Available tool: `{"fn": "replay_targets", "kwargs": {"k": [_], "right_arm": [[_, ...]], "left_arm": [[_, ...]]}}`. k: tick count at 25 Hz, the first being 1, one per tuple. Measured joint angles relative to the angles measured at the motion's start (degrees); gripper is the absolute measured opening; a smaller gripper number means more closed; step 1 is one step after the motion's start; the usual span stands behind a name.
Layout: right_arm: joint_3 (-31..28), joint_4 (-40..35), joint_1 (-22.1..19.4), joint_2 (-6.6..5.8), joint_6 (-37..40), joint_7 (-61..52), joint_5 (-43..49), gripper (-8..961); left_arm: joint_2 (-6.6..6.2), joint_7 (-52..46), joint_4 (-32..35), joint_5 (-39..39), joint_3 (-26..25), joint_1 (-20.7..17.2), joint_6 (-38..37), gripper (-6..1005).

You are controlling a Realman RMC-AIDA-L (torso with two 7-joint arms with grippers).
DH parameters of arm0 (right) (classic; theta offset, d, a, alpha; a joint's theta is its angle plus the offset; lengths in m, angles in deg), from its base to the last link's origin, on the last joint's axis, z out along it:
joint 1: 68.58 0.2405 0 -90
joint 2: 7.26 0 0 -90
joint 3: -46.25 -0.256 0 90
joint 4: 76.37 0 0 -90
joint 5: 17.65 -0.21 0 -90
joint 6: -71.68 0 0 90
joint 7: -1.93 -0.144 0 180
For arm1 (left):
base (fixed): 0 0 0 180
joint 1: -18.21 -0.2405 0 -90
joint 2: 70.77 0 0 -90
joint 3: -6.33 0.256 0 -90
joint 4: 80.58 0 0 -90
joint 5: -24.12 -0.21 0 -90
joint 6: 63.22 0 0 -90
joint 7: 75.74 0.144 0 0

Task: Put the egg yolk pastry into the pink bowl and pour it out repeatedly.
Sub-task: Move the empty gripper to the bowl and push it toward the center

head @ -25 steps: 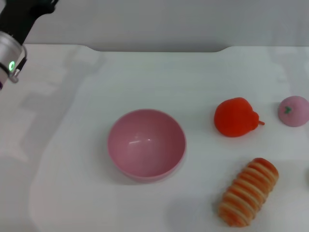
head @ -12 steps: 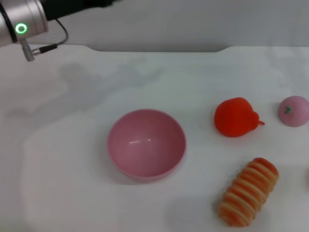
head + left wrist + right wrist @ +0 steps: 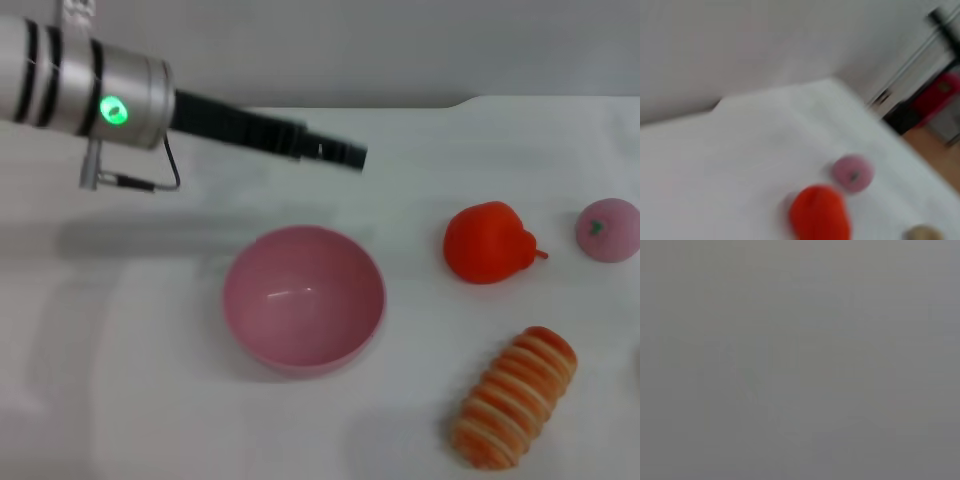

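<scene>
Left arm reaches in level from the left, its dark left gripper (image 3: 345, 155) stretched out sideways, aloft.

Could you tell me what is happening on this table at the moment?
The left gripper reaches across above the far side of the empty pink bowl, holding nothing visible. A red fruit, a small pink fruit and a striped bread roll lie to the robot's right. The egg yolk pastry shows only at the edges of the left wrist and head views. The right arm is out of sight.
</scene>
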Motion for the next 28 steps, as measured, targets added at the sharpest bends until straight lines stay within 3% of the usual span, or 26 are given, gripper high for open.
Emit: {"fn": "replay_targets", "kwargs": {"k": [3, 4, 6, 12, 13, 16, 28], "right_arm": [[-0.02, -0.12, -2.60, -0.87, 0.32, -3.01, -0.09, 665], [-0.10, -0.17, -3.24, -0.96, 0.70, -3.62, -0.17, 665], [-0.21, -0.33, -4.43, -1.04, 1.83, -4.36, -0.31, 665], [0.36, -0.63, -5.95, -0.78, 3.62, -4.52, -0.15, 664], [0.52, -0.58, -6.09, -0.70, 3.85, -4.55, -0.13, 664], [0.91, -0.38, -6.23, -0.58, 4.43, -4.59, -0.10, 665], [0.95, -0.62, -6.07, 0.78, 4.64, -5.29, -0.02, 666]], "left_arm": [[2.74, -4.55, 2.38, -9.94, -0.06, -0.20, 0.61, 774], [2.74, -4.55, 2.38, -9.94, -0.06, -0.20, 0.61, 773], [4.99, -8.87, 4.79, -19.77, 0.35, -0.05, 0.96, 771], [5.35, -10.15, 5.31, -22.31, 0.90, 0.21, 0.86, 765], [5.47, -14.62, 7.53, -30.08, 3.87, 0.85, 0.56, 765], [5.44, -16.09, 9.25, -34.02, 4.12, 0.32, -0.83, 762], [5.33, -16.12, 8.33, -36.56, 4.17, -2.06, -4.01, 750]]}}
